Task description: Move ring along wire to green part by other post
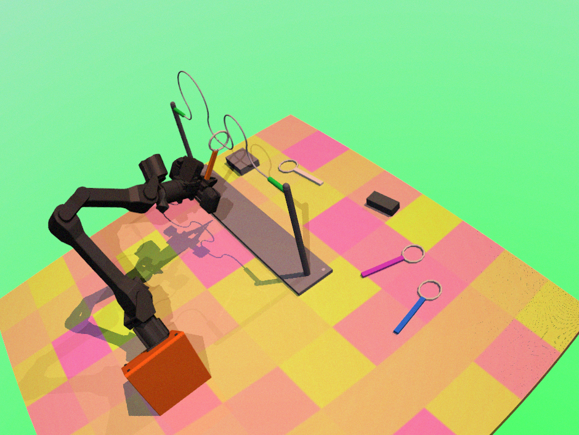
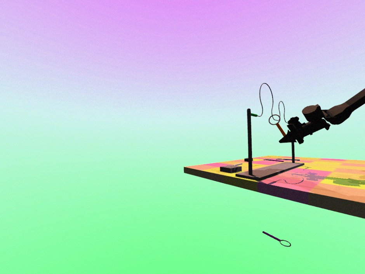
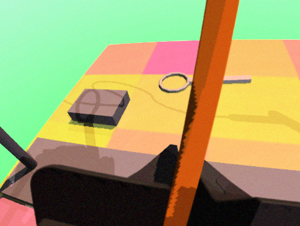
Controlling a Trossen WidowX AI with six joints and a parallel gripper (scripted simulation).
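Observation:
The ring is upright at the low dip of the grey wire, between its two humps. The wire appears to pass through it; whether they touch, I cannot tell. The orange handle slants down from the ring into my gripper, which is shut on it below the wire. One green part is at the far post. The other green part is at the near post.
Both posts stand on the grey base board under my gripper. Behind it are a grey block and a pale-handled ring. A black block and magenta and blue handles lie right.

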